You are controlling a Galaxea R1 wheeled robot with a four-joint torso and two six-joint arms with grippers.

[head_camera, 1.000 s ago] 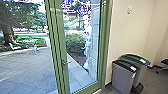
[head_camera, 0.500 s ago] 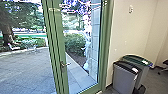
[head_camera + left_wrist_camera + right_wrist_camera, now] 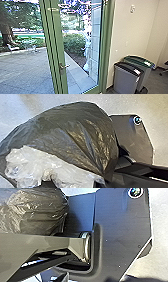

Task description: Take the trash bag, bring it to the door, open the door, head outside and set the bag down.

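Tools L/R: grip unclear; dark trash bag (image 3: 75,131) w/ white plastic (image 3: 32,165), green-framed door (image 3: 58,45) nr gray bin (image 3: 125,78)

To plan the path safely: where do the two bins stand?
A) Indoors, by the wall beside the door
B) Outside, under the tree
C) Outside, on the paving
A: the dark-lidded bin and the green-lidded bin stand by the pale wall, beside the green-framed door.

1. A plain cream wall (image 3: 122,32) carries a small pale fitting (image 3: 132,9) high up.
2. A black-lidded gray bin (image 3: 125,80) stands on the dark gray floor (image 3: 156,84) near the wall, just beside a green-lidded bin (image 3: 147,77).
3. Outside, in daylight, gray paving (image 3: 25,70) lies bordered by a large tree (image 3: 7,32) and a leafy bush (image 3: 73,43).
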